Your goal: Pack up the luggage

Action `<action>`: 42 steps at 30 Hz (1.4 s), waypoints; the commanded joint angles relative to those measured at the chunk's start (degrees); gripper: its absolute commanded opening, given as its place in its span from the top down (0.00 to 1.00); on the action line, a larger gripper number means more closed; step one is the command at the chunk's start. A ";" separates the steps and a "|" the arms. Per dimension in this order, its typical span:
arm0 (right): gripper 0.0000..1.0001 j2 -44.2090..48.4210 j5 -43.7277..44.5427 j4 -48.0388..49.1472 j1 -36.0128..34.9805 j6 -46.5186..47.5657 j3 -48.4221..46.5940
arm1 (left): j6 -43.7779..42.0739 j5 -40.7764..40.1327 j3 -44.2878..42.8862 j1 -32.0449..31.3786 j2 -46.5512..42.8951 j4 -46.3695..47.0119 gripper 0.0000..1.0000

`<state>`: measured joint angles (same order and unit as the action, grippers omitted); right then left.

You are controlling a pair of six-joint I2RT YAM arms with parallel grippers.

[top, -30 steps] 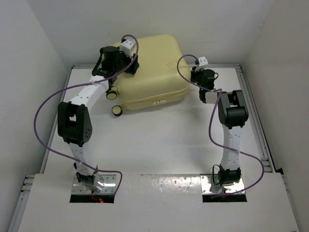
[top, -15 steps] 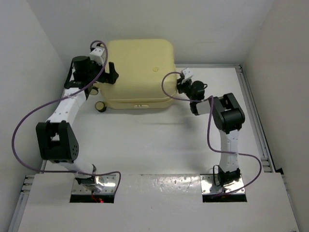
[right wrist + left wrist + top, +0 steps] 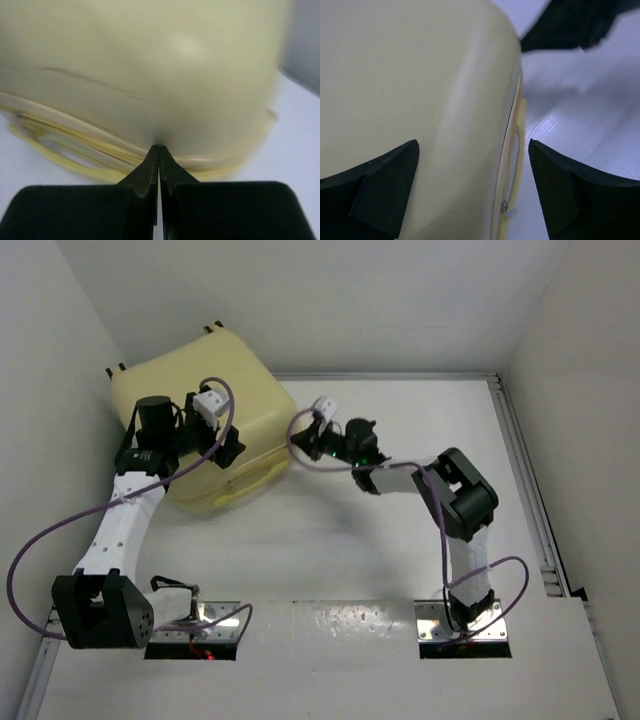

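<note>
The luggage (image 3: 175, 385), a closed pale cream-yellow hard-shell suitcase, lies turned at an angle in the far left corner, its small black wheels toward the walls. My left gripper (image 3: 232, 445) hovers open over its near edge. In the left wrist view the wide-apart fingers (image 3: 385, 192) straddle the shell (image 3: 410, 90) and the side handle (image 3: 514, 155), gripping nothing. My right gripper (image 3: 300, 435) is shut, and its tips (image 3: 159, 148) press against the suitcase's rounded side (image 3: 150, 65) just above the seam.
The left wall (image 3: 60, 390) stands right beside the suitcase, and the back wall (image 3: 400, 310) is behind it. White tabletop (image 3: 400, 540) stretches across the middle and right. A raised rail (image 3: 525, 470) runs down the right edge.
The suitcase has slid left and turned, from the back middle into the far left corner. My shut right gripper followed it leftward. My left gripper opened wide and swung left with it.
</note>
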<state>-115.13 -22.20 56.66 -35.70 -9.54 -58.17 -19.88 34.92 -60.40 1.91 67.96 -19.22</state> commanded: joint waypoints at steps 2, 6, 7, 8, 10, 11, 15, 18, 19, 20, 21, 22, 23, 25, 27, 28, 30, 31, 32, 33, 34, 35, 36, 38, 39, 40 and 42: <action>1.00 -9.67 14.09 -11.58 10.30 -6.54 -18.07 | -8.24 -0.81 3.71 -5.24 -2.57 -5.03 0.09; 1.00 -13.37 14.03 -11.14 11.62 -6.98 -23.39 | -11.23 -5.10 6.34 -8.06 -3.98 -7.31 0.13; 1.00 -13.10 10.98 -10.61 11.62 -6.81 -21.91 | -10.19 -7.30 6.35 -8.06 -3.98 -7.32 0.13; 1.00 -12.40 9.64 -9.74 11.71 -6.98 -20.77 | -9.48 -7.32 6.35 -8.06 -3.98 -7.32 0.11; 1.00 -8.90 5.26 -7.54 11.62 -7.24 -15.44 | -6.86 -9.24 6.35 -5.52 -5.29 -5.49 0.05; 1.00 -7.93 1.40 -7.45 11.53 -8.46 -14.09 | -4.40 -10.91 7.05 -4.82 -5.99 -4.08 0.03; 0.82 1.12 -6.71 -9.64 9.60 -11.46 -3.47 | 5.88 -17.15 7.76 -2.18 -11.26 0.85 0.01; 0.71 7.10 -7.42 -9.91 5.48 -10.94 3.41 | 10.19 -23.03 7.76 -1.65 -15.04 0.85 0.01; 0.66 9.20 -7.42 -10.69 3.90 -10.24 4.29 | 11.60 -26.36 7.15 -1.65 -15.84 0.85 0.01; 0.62 9.75 -6.81 -11.13 1.89 -9.54 5.77 | 12.92 -27.43 7.14 -1.65 -17.06 0.85 0.01; 0.57 10.01 -6.90 -11.40 1.00 -8.75 5.96 | 15.89 -29.88 5.66 -0.95 -17.08 0.24 0.01; 0.57 9.93 -6.29 -9.92 -0.75 -8.39 6.49 | 17.40 -31.12 5.04 -0.95 -17.77 -0.28 0.01; 0.56 9.93 -2.71 -9.30 -2.77 -8.74 6.32 | 18.72 -31.92 4.51 -0.95 -17.78 -0.81 0.01; 0.55 8.88 2.56 -8.68 -5.76 -9.70 4.92 | 20.14 -31.93 3.89 -0.24 -19.44 -1.78 0.00; 0.56 5.90 6.01 -8.41 -8.76 -12.69 1.33 | 20.66 -32.71 5.55 0.28 -21.80 -2.57 0.00; 0.56 3.97 6.28 -8.24 -9.38 -14.17 0.26 | 20.67 -33.59 6.17 0.28 -22.69 -2.57 0.00; 0.56 1.06 10.03 -8.41 -12.18 -15.33 -3.95 | 21.28 -35.35 7.31 0.28 -24.62 -3.10 0.00; 0.56 -1.21 12.76 -8.67 -14.89 -14.20 -5.53 | 21.29 -36.05 8.10 0.28 -26.37 -3.10 0.00; 0.55 -2.11 12.79 -8.15 -14.92 -13.84 -6.85 | 21.29 -36.06 8.11 0.28 -27.09 -3.10 0.00; 0.55 -2.90 16.18 -7.80 -16.40 -13.23 -7.21 | 21.29 -36.58 8.63 0.28 -27.70 -3.10 0.00; 0.55 -4.82 17.00 -6.49 -17.11 -12.01 -7.74 | 21.29 -37.28 8.63 0.28 -28.23 -3.10 0.00; 0.55 -5.27 17.71 -6.30 -19.03 -10.69 -8.88 | 21.29 -37.29 9.33 0.28 -28.76 -3.10 0.00; 0.55 -5.97 17.97 -5.95 -19.57 -10.24 -9.32 | 21.29 -37.99 9.34 0.28 -28.76 -3.10 0.00; 0.55 -8.08 18.76 -5.43 -21.15 -8.75 -10.55 | 21.29 -40.18 9.95 0.28 -29.29 -3.63 0.00; 0.55 -8.96 19.38 -5.51 -21.68 -8.04 -10.91 | 21.29 -41.84 9.95 0.28 -28.77 -3.63 0.00; 0.55 -9.32 20.08 -5.34 -21.86 -7.52 -11.43 | 21.29 -41.86 9.95 0.28 -28.76 -4.15 0.00; 0.55 -10.98 22.01 -3.76 -23.09 -5.41 -12.40 | 21.29 -42.56 9.95 0.28 -28.24 -4.16 0.00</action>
<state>-124.90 -4.78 47.90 -57.84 -18.39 -67.46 0.51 -4.40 -51.09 1.61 39.09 -23.53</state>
